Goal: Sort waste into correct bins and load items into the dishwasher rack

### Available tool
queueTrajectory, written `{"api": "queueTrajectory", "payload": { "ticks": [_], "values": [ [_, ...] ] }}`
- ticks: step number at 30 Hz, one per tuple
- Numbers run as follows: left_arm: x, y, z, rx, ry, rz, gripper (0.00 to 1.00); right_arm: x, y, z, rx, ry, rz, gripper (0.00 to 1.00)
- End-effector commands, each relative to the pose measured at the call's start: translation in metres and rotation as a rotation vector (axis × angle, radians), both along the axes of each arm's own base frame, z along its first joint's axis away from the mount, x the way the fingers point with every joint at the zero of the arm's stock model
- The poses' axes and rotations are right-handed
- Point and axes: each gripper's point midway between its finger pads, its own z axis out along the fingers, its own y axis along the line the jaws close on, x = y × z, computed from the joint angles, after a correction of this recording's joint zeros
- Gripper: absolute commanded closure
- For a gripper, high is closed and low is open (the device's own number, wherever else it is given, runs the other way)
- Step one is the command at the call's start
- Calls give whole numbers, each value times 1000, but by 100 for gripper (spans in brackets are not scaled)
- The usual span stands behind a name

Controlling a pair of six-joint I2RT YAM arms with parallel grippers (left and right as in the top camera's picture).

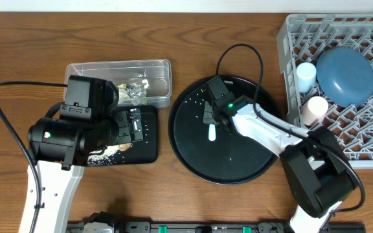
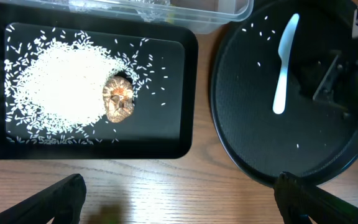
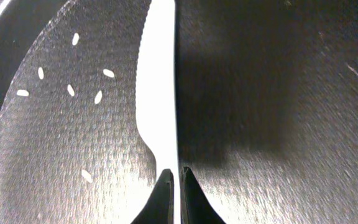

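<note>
The white spoon (image 1: 211, 133) lies on the round black tray (image 1: 238, 162) among stray rice grains (image 3: 98, 96), your right gripper (image 3: 174, 186) clamped on its handle, while your left gripper (image 2: 180, 186) gapes over the shallow black tray (image 2: 173, 93) holding heaped rice (image 2: 61, 81) and a brown lump (image 2: 119, 99)

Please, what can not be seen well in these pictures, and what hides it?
Overhead: the left arm covers much of the rectangular black tray, hiding most of its rice.
Overhead: the grey rack is cut off by the right edge.
Left wrist: the clear tub is cut off by the top edge; its contents are blurred.
Right wrist: the spoon runs past the top edge, and the right pincer hides its lower end.
</note>
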Motion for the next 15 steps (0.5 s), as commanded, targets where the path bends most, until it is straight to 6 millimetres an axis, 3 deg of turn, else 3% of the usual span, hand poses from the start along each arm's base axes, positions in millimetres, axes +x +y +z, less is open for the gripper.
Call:
{"api": "queueTrajectory", "payload": {
  "ticks": [1,5,11,15],
  "values": [
    [0,2,1,12,-4,1,2,-7,5,13,3,-15,56,95],
    [0,2,1,12,-4,1,2,-21,8,10,9,39,98,95],
    [0,2,1,12,-5,1,2,-32,16,-1,-42,48,133,82],
    [0,2,1,12,-4,1,2,-35,13,-14,-121,40,138,81]
  ]
}}
